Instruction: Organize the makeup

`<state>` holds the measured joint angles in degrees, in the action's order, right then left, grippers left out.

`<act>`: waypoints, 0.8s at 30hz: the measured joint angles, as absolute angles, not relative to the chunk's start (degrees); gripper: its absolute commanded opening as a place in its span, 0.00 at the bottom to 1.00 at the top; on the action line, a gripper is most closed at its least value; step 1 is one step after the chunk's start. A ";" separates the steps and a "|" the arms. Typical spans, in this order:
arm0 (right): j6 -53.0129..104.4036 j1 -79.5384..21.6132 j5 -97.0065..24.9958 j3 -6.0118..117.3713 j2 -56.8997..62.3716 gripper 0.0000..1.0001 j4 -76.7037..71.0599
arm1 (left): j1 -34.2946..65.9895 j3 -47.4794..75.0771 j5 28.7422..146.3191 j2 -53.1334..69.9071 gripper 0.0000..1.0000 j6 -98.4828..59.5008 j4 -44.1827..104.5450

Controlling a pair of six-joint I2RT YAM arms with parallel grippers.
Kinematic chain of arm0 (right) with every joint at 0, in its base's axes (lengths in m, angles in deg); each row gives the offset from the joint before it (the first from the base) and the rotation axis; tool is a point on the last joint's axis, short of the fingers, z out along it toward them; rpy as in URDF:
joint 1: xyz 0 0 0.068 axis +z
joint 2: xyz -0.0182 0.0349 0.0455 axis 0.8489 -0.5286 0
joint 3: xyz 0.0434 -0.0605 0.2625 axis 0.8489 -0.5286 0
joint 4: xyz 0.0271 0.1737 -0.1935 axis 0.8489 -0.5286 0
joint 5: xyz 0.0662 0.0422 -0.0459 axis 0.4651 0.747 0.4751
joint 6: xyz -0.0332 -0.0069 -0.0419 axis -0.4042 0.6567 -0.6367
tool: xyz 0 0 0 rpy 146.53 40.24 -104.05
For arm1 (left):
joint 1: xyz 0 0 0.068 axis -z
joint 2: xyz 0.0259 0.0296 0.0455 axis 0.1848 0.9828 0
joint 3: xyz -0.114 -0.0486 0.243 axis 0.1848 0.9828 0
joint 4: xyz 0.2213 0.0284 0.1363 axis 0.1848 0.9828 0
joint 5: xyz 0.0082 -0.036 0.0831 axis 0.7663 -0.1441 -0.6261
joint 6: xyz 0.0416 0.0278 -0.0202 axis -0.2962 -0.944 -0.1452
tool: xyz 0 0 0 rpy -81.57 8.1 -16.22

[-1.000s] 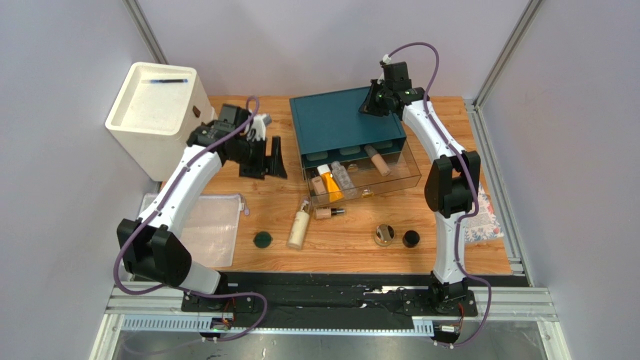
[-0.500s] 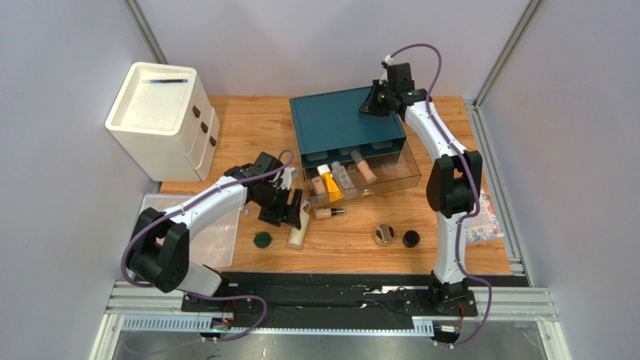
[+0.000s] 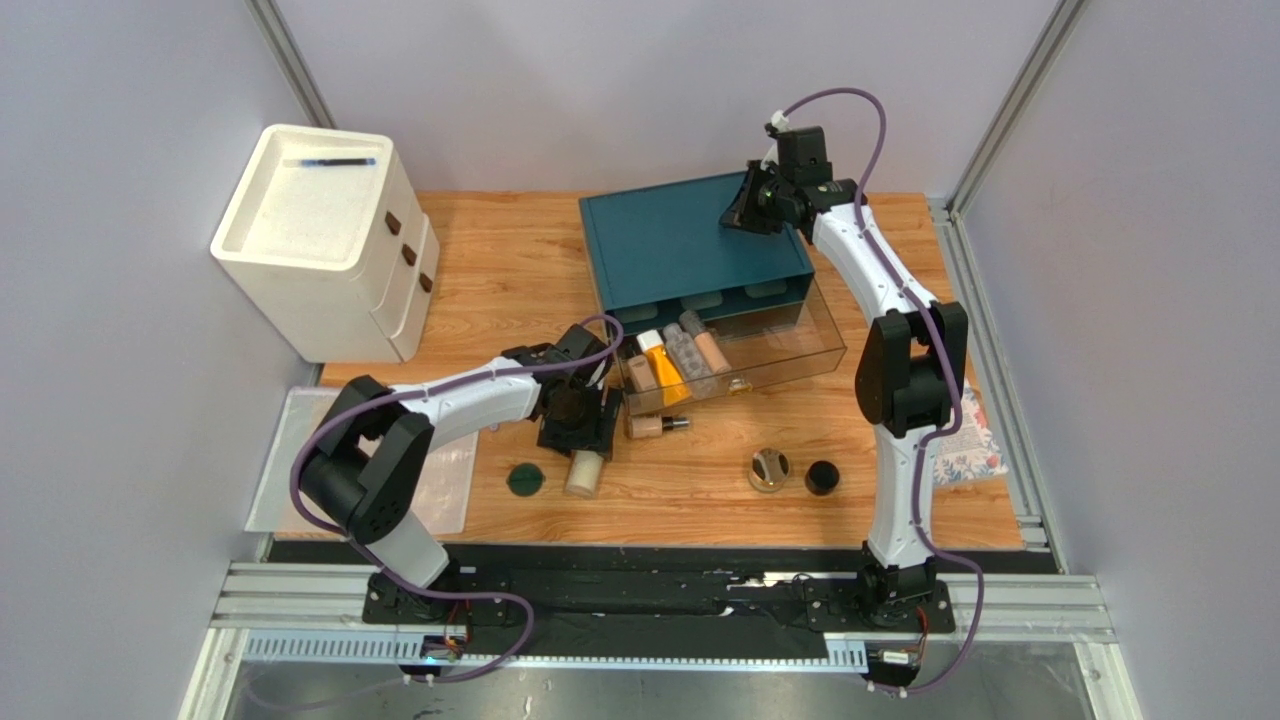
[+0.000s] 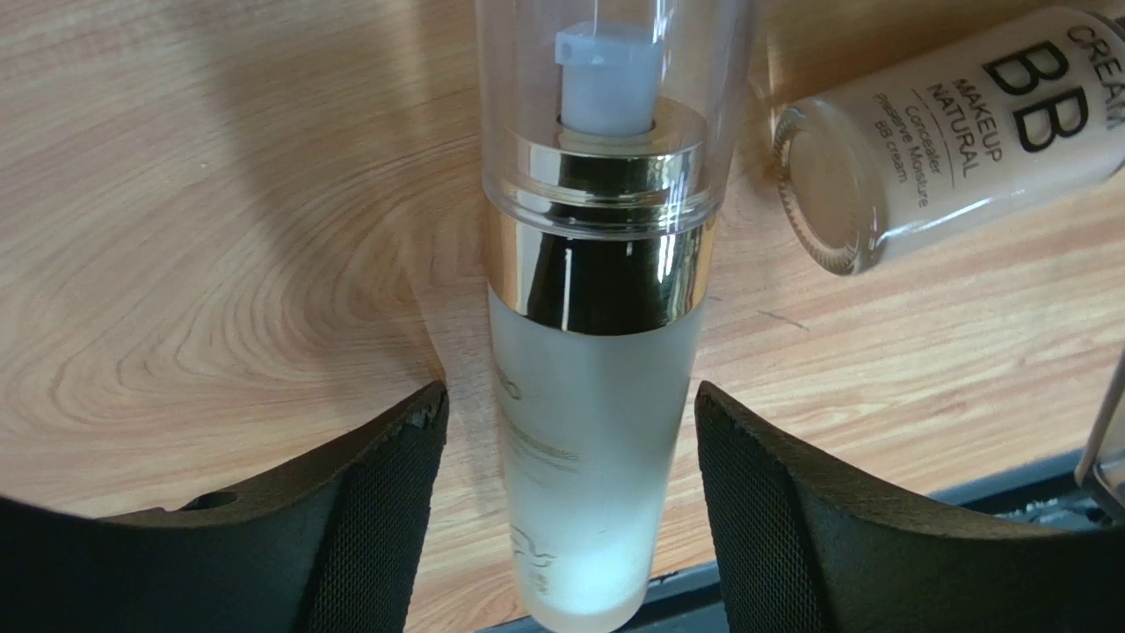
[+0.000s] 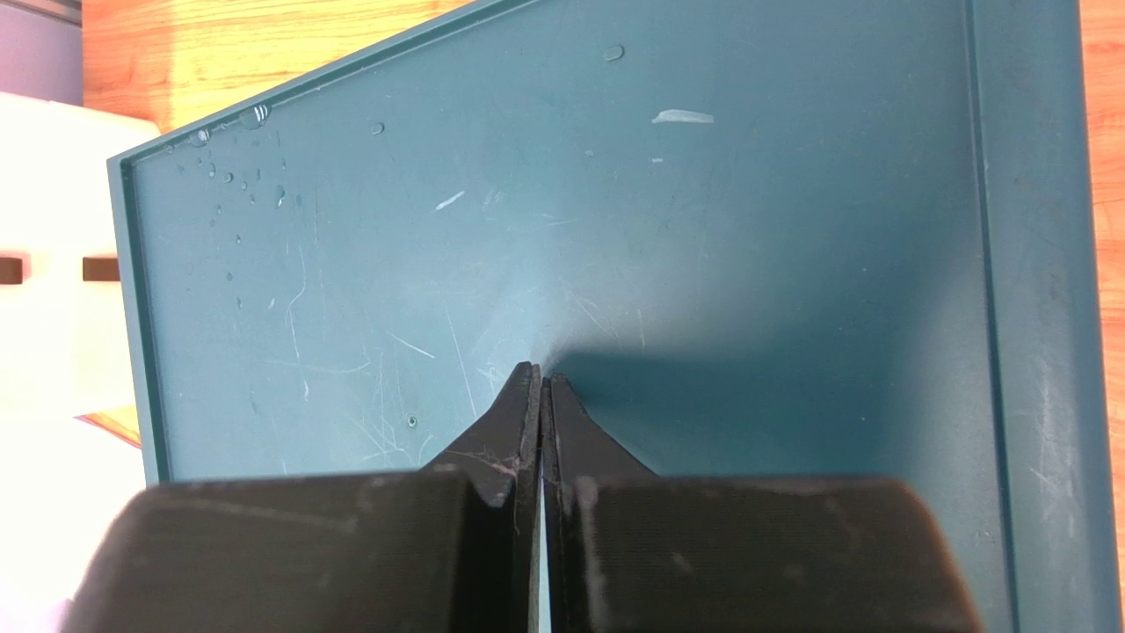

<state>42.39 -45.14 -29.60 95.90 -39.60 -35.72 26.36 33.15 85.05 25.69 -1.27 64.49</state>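
Frosted cream bottle (image 3: 583, 477) lies on the wooden table (image 3: 496, 285), near the left front corner of the clear drawer (image 3: 781, 353), which holds the orange tube (image 3: 663, 375). Left gripper (image 3: 580, 438) sits over the bottle. Right gripper (image 3: 747, 203) is on the teal box (image 3: 676, 240).

Left wrist: gold collar, clear cap. Jaws wide, straddling the body, not clamped. BB cream tube (image 4: 951, 132) lies beside.

Right wrist: fingers pinched together, empty, tips on the teal lid.

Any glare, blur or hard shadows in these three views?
Left wrist: bright highlights on the gold collar of the cream bottle; text on the foundation tube sharp. Right wrist: the right gripper throws a dark shadow on the teal box. Top external: even light, soft shadows.
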 measured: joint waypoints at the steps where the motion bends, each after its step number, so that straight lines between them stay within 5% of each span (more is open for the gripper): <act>1: 42.19 -45.16 -29.60 95.88 -39.51 0.00 -35.83 | 26.89 33.15 83.80 25.73 0.74 -0.18 64.43; 5: 41.67 -45.16 -29.60 95.83 -39.45 0.00 -36.03 | 27.67 33.02 81.47 26.01 0.56 1.79 64.23; 6: 41.51 -45.16 -29.60 95.83 -39.42 0.00 -36.05 | 27.83 32.93 80.57 26.15 0.47 2.21 64.12; 7: 41.43 -45.16 -29.60 95.83 -39.42 0.00 -36.09 | 27.91 32.87 79.98 26.28 0.24 2.62 64.10; 10: 41.12 -45.16 -29.58 95.83 -39.40 0.00 -36.23 | 28.05 32.08 78.84 26.80 0.01 3.76 63.94; 24: 40.42 -45.16 -29.52 95.83 -39.18 0.00 -36.88 | 27.26 24.15 71.24 15.20 0.00 4.89 79.31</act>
<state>40.42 -45.16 -29.52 95.83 -39.18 -36.88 27.26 24.15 71.24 15.20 4.89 79.31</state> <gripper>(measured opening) 0.002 0.491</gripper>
